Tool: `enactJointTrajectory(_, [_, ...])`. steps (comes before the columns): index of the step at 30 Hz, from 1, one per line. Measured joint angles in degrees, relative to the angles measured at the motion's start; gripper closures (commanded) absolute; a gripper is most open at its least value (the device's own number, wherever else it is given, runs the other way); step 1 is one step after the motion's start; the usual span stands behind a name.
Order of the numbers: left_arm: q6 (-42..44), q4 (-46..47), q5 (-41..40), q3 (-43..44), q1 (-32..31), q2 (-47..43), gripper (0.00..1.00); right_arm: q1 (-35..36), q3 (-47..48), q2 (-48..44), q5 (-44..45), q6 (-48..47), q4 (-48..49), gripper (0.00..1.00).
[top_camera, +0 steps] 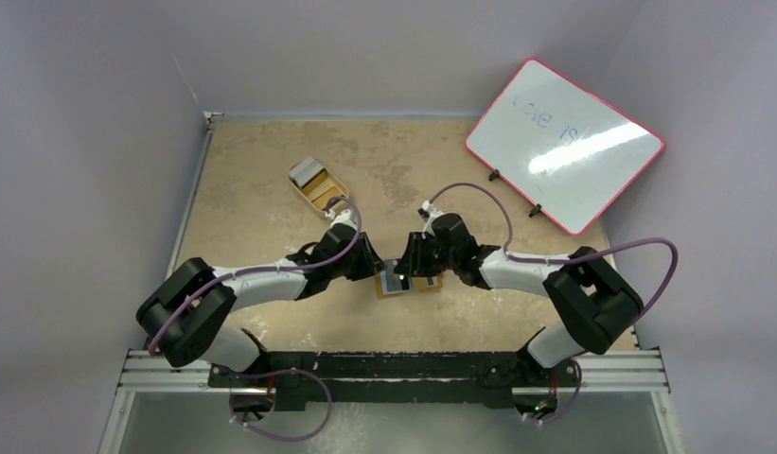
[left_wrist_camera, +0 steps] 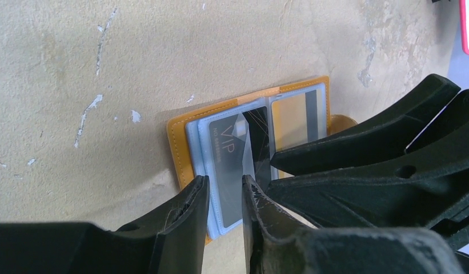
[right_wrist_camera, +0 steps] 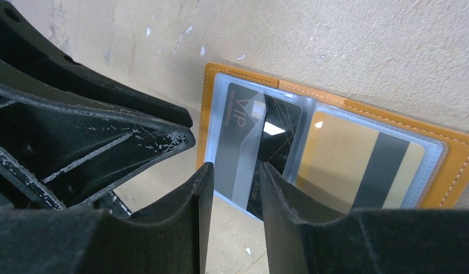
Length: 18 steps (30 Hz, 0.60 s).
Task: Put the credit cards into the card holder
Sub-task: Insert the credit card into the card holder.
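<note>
Tray (top_camera: 295, 177): far left on table (top_camera: 261, 222), credit cards (top_camera: 309, 171) inside.
Left gripper (left_wrist_camera: 225, 185): jaws slightly apart at holder's edge.
Card holder (left_wrist_camera: 176, 142): open flat between grippers; VIP card (left_wrist_camera: 226, 142) left sleeve, gold card (left_wrist_camera: 289, 117) right.
Right gripper (right_wrist_camera: 235, 171): jaws slightly apart over VIP card.

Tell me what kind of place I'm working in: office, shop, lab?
Probably a robot lab test cell: a scuffed tan tabletop boxed in by plain grey walls, a metal mounting rail along the near edge, and a red-framed whiteboard propped at the back right.
</note>
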Motion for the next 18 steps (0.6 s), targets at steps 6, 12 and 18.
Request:
enactJointTrajectory(6, [-0.02,-0.33,-0.26,-0.09,0.11,0.00,0.71,0.00,0.00,-0.15,-0.79,-0.85,-0.44,0.56])
enactJointTrajectory(12, [-0.07,-0.28,-0.50,-0.76,0.11,0.17,0.94,0.04,0.00,-0.74,1.40,-0.85,-2.99,0.53])
enactJointTrajectory(18, [-0.04,-0.17,-0.94,-0.76,0.11,1.88,0.94,0.04,0.42,0.28,2.80,-0.81,-3.96,0.54])
